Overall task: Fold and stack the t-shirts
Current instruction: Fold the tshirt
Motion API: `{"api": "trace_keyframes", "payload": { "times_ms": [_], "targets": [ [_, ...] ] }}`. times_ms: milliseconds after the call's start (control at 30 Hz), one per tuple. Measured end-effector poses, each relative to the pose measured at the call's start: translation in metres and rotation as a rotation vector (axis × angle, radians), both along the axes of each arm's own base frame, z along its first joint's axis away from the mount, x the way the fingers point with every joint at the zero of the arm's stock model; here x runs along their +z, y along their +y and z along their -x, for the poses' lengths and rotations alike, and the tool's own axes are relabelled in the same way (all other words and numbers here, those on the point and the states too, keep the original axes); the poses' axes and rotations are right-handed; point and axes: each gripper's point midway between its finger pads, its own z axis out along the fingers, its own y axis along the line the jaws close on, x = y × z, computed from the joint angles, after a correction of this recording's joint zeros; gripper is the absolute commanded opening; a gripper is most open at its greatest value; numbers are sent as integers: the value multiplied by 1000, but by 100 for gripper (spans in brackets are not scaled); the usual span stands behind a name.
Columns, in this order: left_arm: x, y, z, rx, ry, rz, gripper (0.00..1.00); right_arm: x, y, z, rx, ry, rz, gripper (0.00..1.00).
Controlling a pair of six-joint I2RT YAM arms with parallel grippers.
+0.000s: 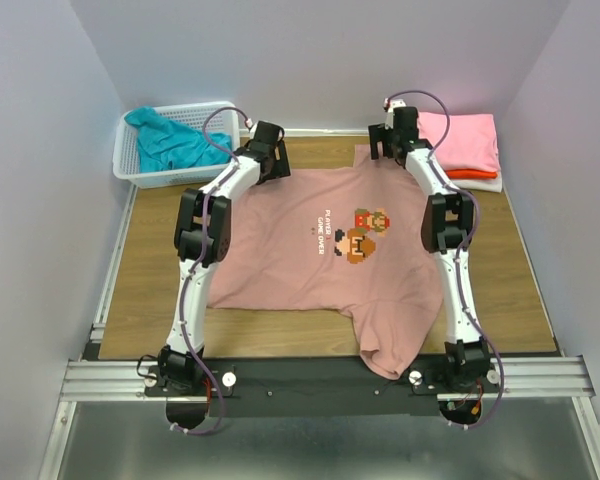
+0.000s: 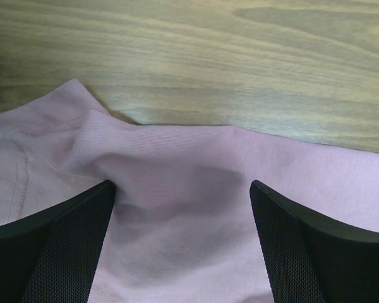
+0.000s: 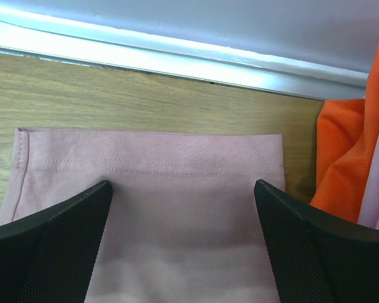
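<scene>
The wooden table (image 1: 140,290) carries the full work area. The dusty-pink t-shirt (image 1: 300,260) lies spread out across the table centre between the two arms, with one part draped over the near table edge beside the right arm base. The left arm (image 1: 205,230) reaches forward along the left side of this shirt, and the right arm (image 1: 445,225) reaches forward along its right side. The white lattice basket (image 1: 125,165) stands at the far left corner, apart from the spread shirt, and holds a crumpled teal t-shirt (image 1: 170,145). A folded stack sits at the far right corner: a bright pink t-shirt (image 1: 465,140) on top, an orange t-shirt (image 1: 470,174) beneath it, and a white t-shirt (image 1: 485,184) at the bottom. The left gripper (image 2: 183,186) is positioned over the far left edge of the dusty-pink shirt, where the cloth is bunched into a soft ridge; its jaws stand wide apart with nothing clamped. The right gripper (image 3: 183,186) is positioned over a stitched hem at the far right corner of the same shirt, just beside the orange cloth; its jaws also stand wide apart with nothing clamped. Fingertip contact with the cloth cannot be determined for either gripper. The pixel figure print (image 1: 365,235) and white text (image 1: 322,232) face upward near the shirt centre.
</scene>
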Motion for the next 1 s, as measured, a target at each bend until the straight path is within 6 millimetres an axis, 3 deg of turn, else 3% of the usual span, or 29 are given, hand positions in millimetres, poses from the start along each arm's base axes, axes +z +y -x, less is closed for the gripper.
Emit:
{"api": "trace_keyframes", "payload": {
  "times_ms": [200, 300, 400, 500, 533, 633, 700, 733, 767, 800, 833, 1000],
  "targets": [
    [13, -2, -7, -7, -25, 19, 95, 3, -1, 0, 18, -5, 26, 100],
    [23, -2, -6, -11, -34, 26, 95, 6, -3, 9, 24, 19, 36, 100],
    [48, -2, 4, -15, -52, 31, 95, 24, -3, 27, 26, 49, 33, 100],
    [90, -2, 30, -17, -92, 44, 95, 69, -1, 50, 23, 32, 5, 100],
    [111, 0, 49, -13, -117, 54, 95, 86, 1, 62, 24, 28, -5, 100],
    [145, 7, 98, 3, -172, 92, 95, 143, 17, 113, 23, -7, -84, 100],
    [156, 10, 124, 12, -209, 124, 95, 168, 30, 145, 26, -23, -149, 100],
    [153, 13, 140, 18, -209, 136, 95, 178, 38, 172, 29, -27, -189, 100],
    [146, 18, 158, 29, -199, 145, 95, 159, 41, 189, 14, 24, -225, 100],
    [134, 20, 175, 35, -177, 153, 95, 174, 49, 212, 24, 14, -254, 100],
    [123, 22, 188, 41, -166, 161, 95, 169, 58, 234, 26, 26, -287, 100],
    [47, 35, 258, 75, -11, 151, 95, 100, 104, 367, 81, 255, -346, 100]
  ]
}}
